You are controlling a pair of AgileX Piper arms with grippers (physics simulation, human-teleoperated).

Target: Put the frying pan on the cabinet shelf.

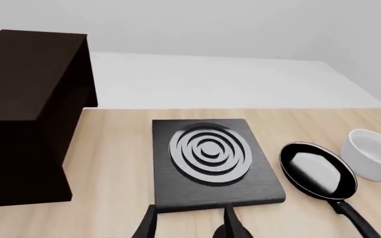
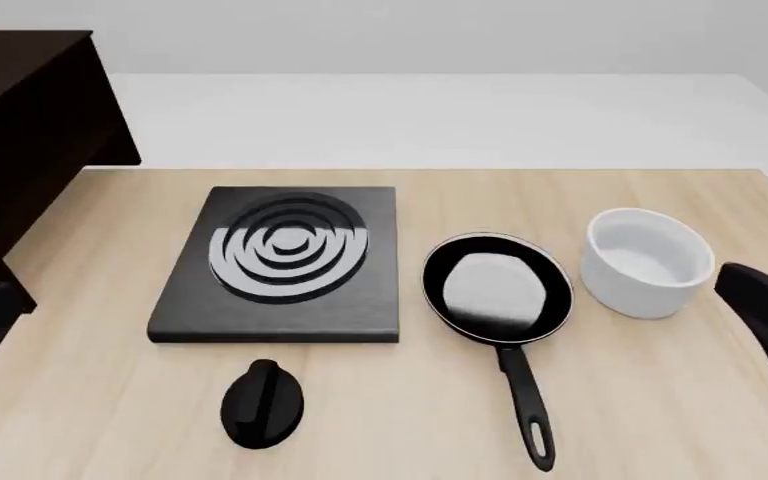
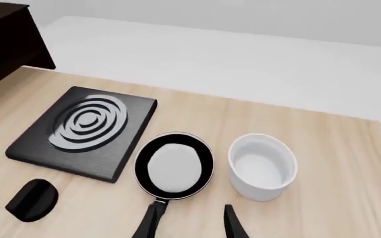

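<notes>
Frying pan point(image 2: 498, 287) sits flat on the desk point(image 2: 651, 400), between the black stove plate point(image 2: 281, 262) and the white bowl point(image 2: 647, 261), close to both but touching neither as far as I can see. Its long handle point(image 2: 524, 400) runs toward the arms' side of the desk, ending in a small hole. Nothing holds it yet.

Cabinet point(image 2: 24, 130) stands at the far left of the desk, dark and boxy; from these views only its top and side panels show, and I cannot make out the shelf board itself. A black knob-like object point(image 2: 263, 401) lies on the near side of the stove plate.

Handling judgement: the pan looks rigid and fairly small, so probably light, but the weight sits in the round body, well out from the handle. Held at the handle end it would likely droop or twist. The handle is thin and smooth-looking, possibly slippery. Best hold, I think, is across the handle close to where it meets the pan body, fingers closing from either side. The rim is thin metal and a poorer option.

Right tool point(image 3: 190, 223): fingers apart, hanging above the handle in its wrist view, holding nothing. Left tool point(image 1: 190, 225): fingers also apart, at the near edge of the stove plate, empty. The right arm is the nearer one to the pan; the cabinet lies on the left arm's side.
</notes>
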